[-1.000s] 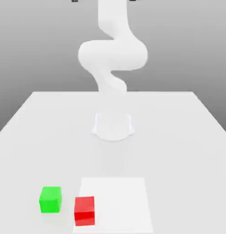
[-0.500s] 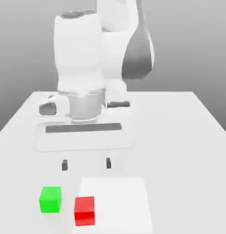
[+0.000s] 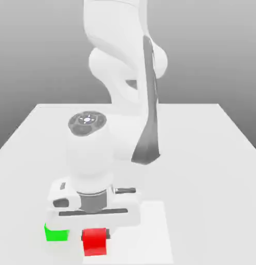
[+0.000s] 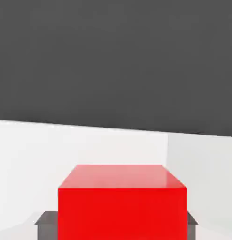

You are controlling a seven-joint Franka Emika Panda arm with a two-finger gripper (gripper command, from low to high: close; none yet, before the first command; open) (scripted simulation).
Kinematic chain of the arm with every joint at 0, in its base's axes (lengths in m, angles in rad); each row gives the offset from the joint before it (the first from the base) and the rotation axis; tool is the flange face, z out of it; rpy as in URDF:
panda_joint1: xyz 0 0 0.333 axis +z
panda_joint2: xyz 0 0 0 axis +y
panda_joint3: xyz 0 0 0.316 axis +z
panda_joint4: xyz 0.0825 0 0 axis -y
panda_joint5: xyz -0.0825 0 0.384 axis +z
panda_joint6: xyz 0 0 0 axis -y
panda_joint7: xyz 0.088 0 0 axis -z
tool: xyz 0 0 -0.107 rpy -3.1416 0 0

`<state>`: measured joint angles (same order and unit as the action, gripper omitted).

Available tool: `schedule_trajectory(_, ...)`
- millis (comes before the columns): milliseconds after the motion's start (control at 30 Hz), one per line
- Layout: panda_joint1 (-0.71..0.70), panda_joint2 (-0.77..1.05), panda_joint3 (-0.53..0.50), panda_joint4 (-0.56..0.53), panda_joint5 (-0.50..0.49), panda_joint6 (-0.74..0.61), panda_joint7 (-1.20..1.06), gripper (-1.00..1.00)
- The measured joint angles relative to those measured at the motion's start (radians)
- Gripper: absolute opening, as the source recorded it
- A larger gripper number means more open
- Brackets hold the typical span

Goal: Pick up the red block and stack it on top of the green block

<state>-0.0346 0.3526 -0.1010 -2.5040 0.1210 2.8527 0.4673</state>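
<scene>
The red block (image 3: 95,242) rests on the table near the front edge, on the left border of a paler square patch. My gripper (image 3: 95,235) has come down over it with a finger on each side; one dark fingertip (image 3: 108,234) shows against the block's right face. In the hand view the red block (image 4: 122,201) sits between the grey pads (image 4: 45,224), which press against its sides. The green block (image 3: 56,234) stands just to the exterior view's left of the red one, its top partly hidden by my hand.
The white table (image 3: 202,155) stretches back to the arm's base. A paler square patch (image 3: 151,233) lies at the front centre. My arm's forearm and elbow (image 3: 145,140) hang over the middle of the table.
My hand has dropped from above the table's middle down onto the red block. The fingers, wide apart half a second ago, now stand against the block's sides. Neither block has moved.
</scene>
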Motion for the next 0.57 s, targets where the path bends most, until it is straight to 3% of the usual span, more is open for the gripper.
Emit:
schedule_trajectory(167, 0.022, -0.155, -0.038, -0.026, -0.054, -0.129, 0.039, -1.0)
schedule_trajectory(300, -0.11, -0.295, -0.14, -0.084, -0.096, -0.208, 0.019, -1.0)
schedule_trajectory(467, -0.144, -0.183, -0.11, -0.091, -0.022, -0.093, -0.048, -1.0)
schedule_trajectory(500, -0.152, -0.152, -0.099, -0.09, -0.004, -0.065, -0.061, 1.0)
schedule_trajectory(567, -0.152, -0.152, -0.099, -0.09, -0.004, -0.065, -0.061, 1.0)
